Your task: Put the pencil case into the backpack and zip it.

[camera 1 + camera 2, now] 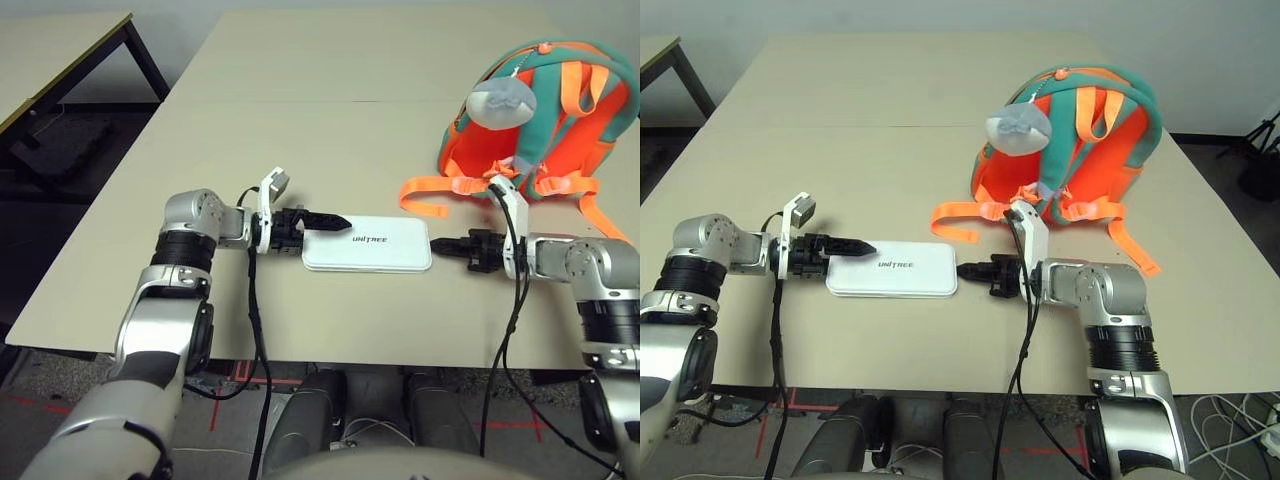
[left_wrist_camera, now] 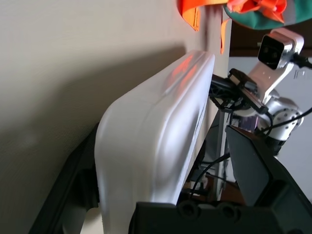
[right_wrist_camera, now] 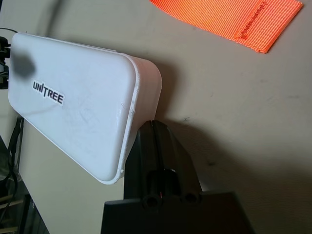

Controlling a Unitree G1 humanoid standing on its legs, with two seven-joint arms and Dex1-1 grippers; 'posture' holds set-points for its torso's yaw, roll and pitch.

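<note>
- The pencil case (image 1: pixel 368 255) lies flat on the pale desk (image 1: pixel 300 120), near the edge on the robot's side. It is white with rounded corners, and I can read the black "UNITREE" lettering on its top.
- The left hand (image 2: pixel 162 129) is open. Its black fingers stand wide apart at the case's left end, with that end between them, and they aren't clamped on it.
- The right hand (image 3: pixel 152 122) is closed, its two fingers pressed together into a point and holding nothing. The tips are right by the case's right end; whether they actually touch it, I can't tell.
- So the case sits between the two hands, outside the backpack (image 1: pixel 545 130).
- The backpack, teal with bright orange panels, is farther across the desk and over to the robot's right, its carry loop (image 1: pixel 584 88) at the top.
- A grey plush charm (image 1: pixel 502 103) hangs on the backpack's left side, up near the top.
- Orange straps (image 1: pixel 427 186) spread from the foot of the backpack onto the desk, one of them reaching to near the right hand.
- Off to the robot's left stands another table (image 1: pixel 50 45), apart from the desk.
</note>
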